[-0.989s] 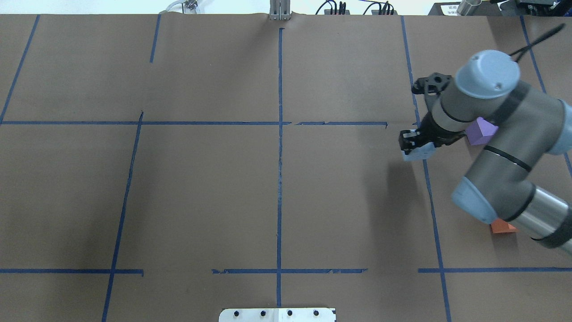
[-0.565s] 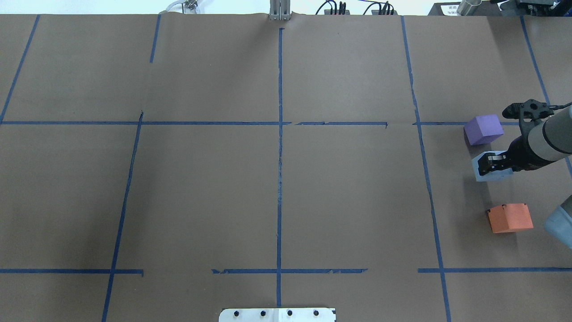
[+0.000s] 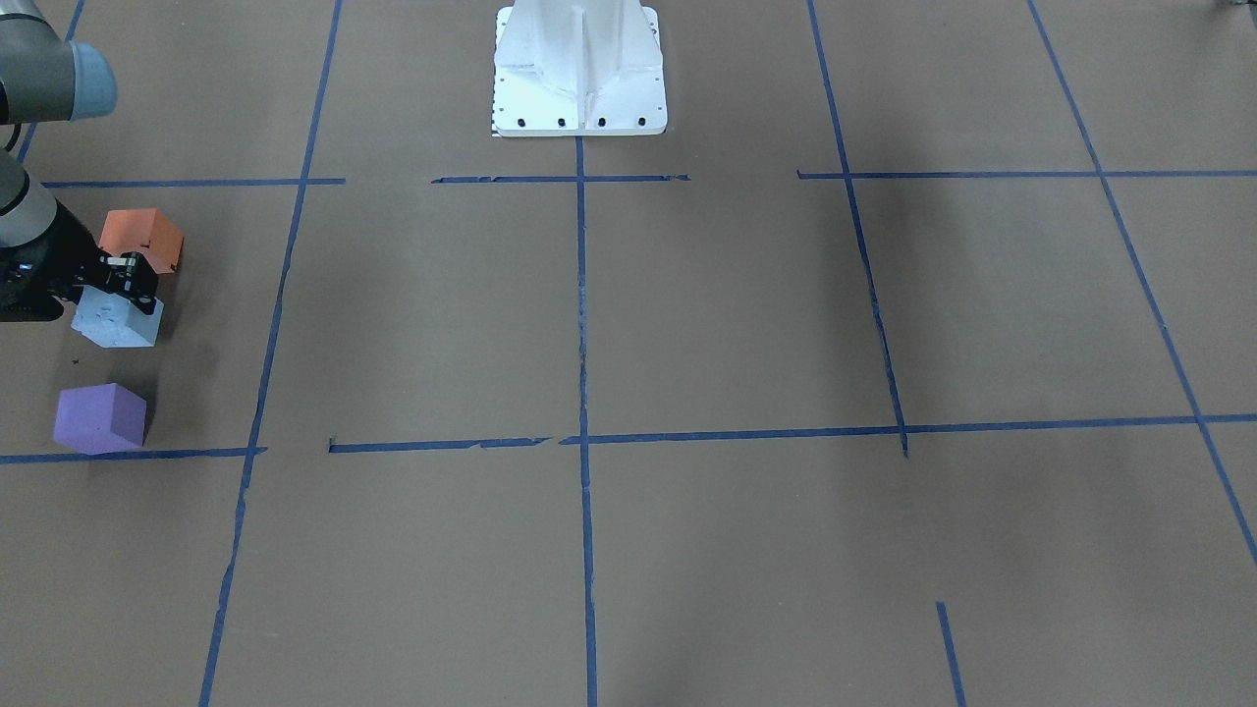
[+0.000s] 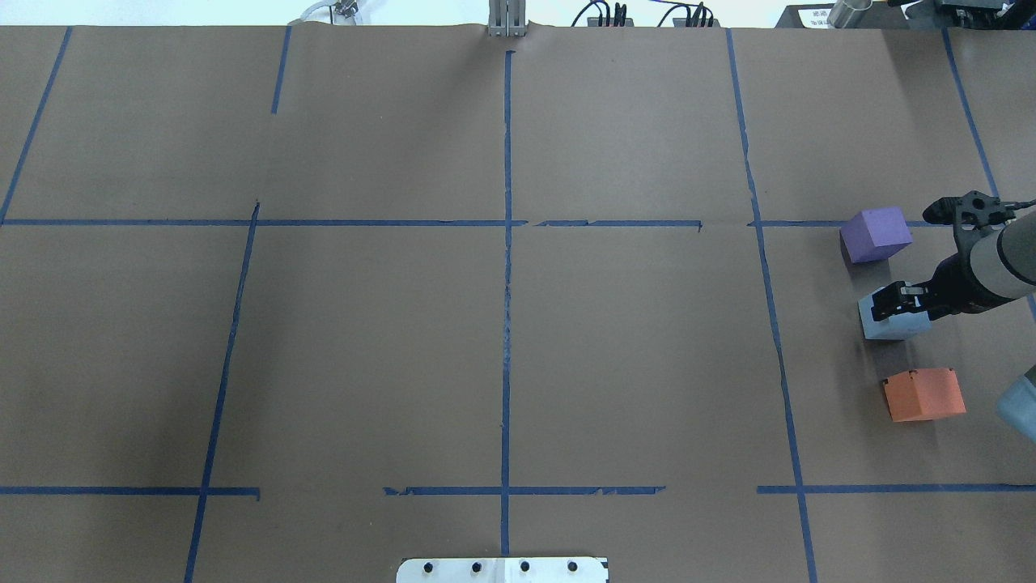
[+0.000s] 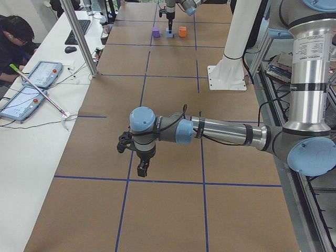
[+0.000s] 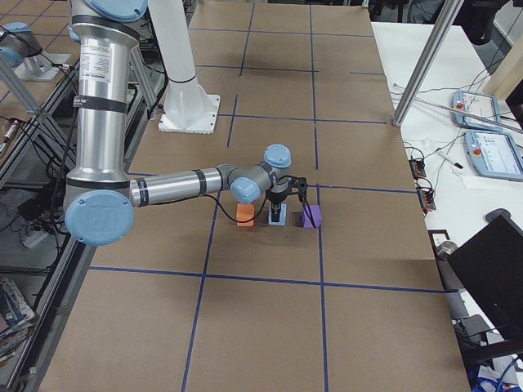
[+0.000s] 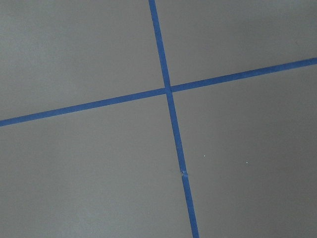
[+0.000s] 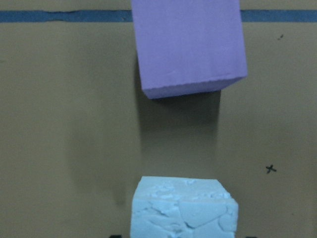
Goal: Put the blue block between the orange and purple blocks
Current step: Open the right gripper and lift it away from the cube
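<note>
My right gripper (image 4: 895, 304) is opening to let go of the pale blue block (image 4: 889, 326), low in the gap between the purple block (image 4: 876, 233) and the orange block (image 4: 923, 394). In the front view the blue block (image 3: 116, 322) is below the orange block (image 3: 140, 239) and above the purple block (image 3: 98, 417). The right wrist view shows the blue block (image 8: 183, 210) at the bottom edge and the purple block (image 8: 188, 44) ahead. The blue block rests on the table. My left gripper (image 5: 142, 169) shows only in the left side view; I cannot tell its state.
Brown paper with a grid of blue tape lines (image 4: 507, 267) covers the table. The robot's white base plate (image 4: 502, 570) is at the near edge. The left wrist view shows only a tape crossing (image 7: 167, 89). An operator (image 5: 13, 37) sits at a side desk.
My right arm swung right with the blue block, from left of the purple block into the gap between purple and orange. It then shifted slightly toward the orange block.
</note>
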